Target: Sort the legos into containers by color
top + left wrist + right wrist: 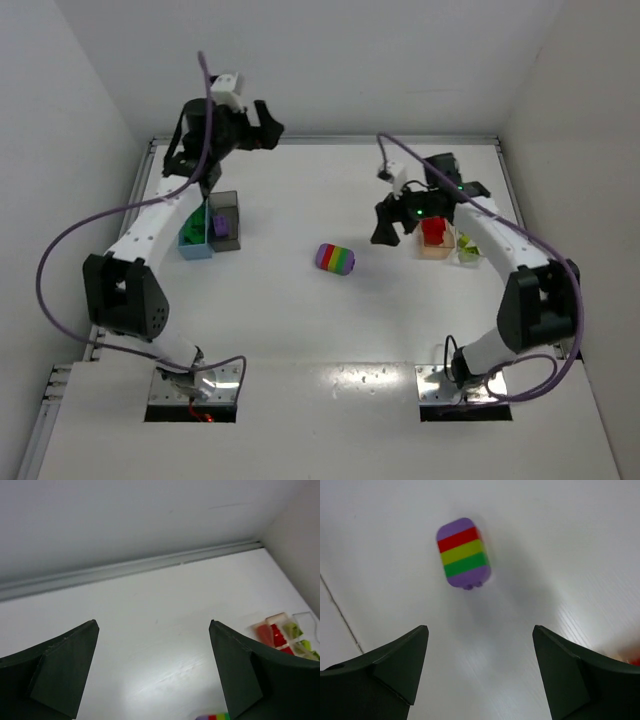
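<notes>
Jaws stand wide and empty on both arms. My left tool point(152, 640) hangs high at far left past the light blue bin point(190, 242), out of the way. My right tool point(480, 645), beside the peach bin point(437, 247), faces the rainbow-striped cluster point(464, 553) lying mid-scene on the tabletop point(300, 320), likely its next pick.

1. This is looking like a robotics lab cell: white walls point(320, 60) are boxing in a white tabletop point(300, 320).
2. A left arm point(150, 225) and a right arm point(520, 250) are sitting on metal plates point(215, 378) at its near edge, trailing purple cables point(207, 110).
3. A metal rail point(330, 139) is running along its far edge.
</notes>
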Motion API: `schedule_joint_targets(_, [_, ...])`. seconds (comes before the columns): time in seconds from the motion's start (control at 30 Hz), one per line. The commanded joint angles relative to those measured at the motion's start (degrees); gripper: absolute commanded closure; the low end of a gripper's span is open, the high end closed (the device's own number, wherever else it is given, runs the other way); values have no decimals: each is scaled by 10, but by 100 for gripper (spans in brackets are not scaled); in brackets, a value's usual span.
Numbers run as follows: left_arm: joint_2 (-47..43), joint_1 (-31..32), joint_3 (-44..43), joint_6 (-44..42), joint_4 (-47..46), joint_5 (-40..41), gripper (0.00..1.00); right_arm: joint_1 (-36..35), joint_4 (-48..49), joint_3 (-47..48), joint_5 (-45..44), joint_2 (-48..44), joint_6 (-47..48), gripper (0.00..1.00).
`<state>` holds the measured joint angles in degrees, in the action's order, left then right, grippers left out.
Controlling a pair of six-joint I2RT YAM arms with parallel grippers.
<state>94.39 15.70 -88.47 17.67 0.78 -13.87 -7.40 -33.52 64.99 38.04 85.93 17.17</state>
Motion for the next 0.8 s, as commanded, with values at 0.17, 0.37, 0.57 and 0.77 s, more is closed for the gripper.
schedule_joint_targets(0.17, [-149, -89, 139, -27, 97, -14, 0, -158, 23, 101, -103, 141, 35, 14])
schedule_joint_targets(0.37, [-199, -142, 175, -60, 163, -25, 0, -223, 14, 163, -203, 238, 6, 14])
schedule_joint_targets(0.57, [-221, -193, 227, -70, 163, -40, 0, -260, 28, 168, -248, 266, -6, 14])
schedule_joint_targets(0.77, [-221, -218, 241, -70, 163, -73, 0, -271, 28, 174, -255, 284, -6, 14])
